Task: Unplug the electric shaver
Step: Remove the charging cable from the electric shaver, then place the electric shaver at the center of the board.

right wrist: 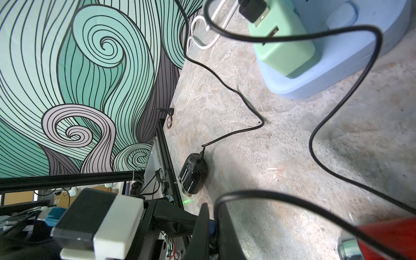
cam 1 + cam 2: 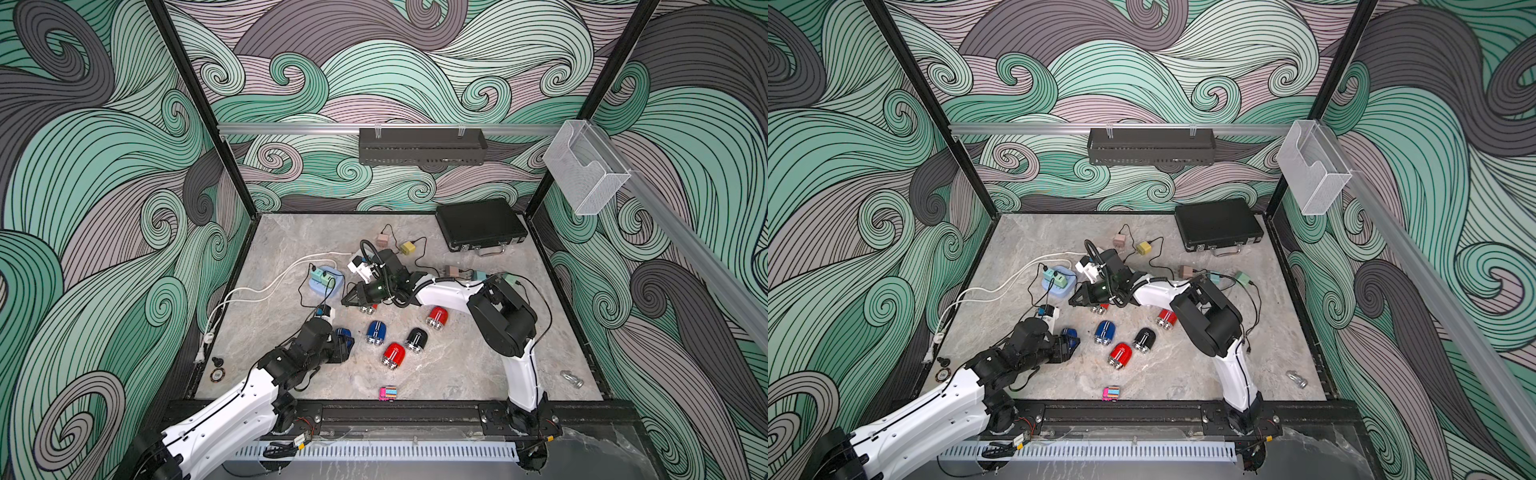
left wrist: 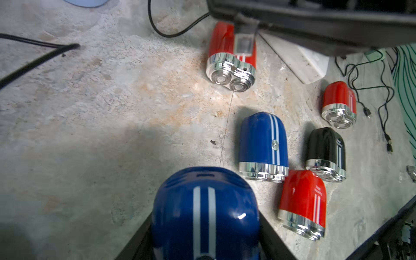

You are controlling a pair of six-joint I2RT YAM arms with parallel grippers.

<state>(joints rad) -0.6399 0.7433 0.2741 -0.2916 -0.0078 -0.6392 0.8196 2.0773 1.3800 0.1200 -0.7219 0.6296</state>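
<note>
My left gripper [image 2: 343, 341] [image 3: 205, 231] is shut on a blue electric shaver [image 3: 203, 202] with two white stripes, near the table's front left in both top views [image 2: 1069, 336]. The slot at the shaver's rounded end [image 3: 203, 174] shows nothing in it. My right gripper [image 2: 347, 299] [image 1: 213, 208] hangs low over the table's middle, its jaws shut on a thin black cable [image 1: 315, 135]. That cable loops away toward a mint green charger [image 1: 283, 45] plugged into the blue power base [image 2: 326, 286]. The cable's tip is hidden between the jaws.
Loose shavers lie right of my left gripper: blue [image 2: 376, 332], black [image 2: 415, 338], red [image 2: 393, 354] and red [image 2: 436, 318]; another red one [image 3: 231, 56] lies under the right gripper. A black shaver [image 1: 194, 174] with a cable plugged in lies near the front edge. A black case [image 2: 482, 224] sits at the back right.
</note>
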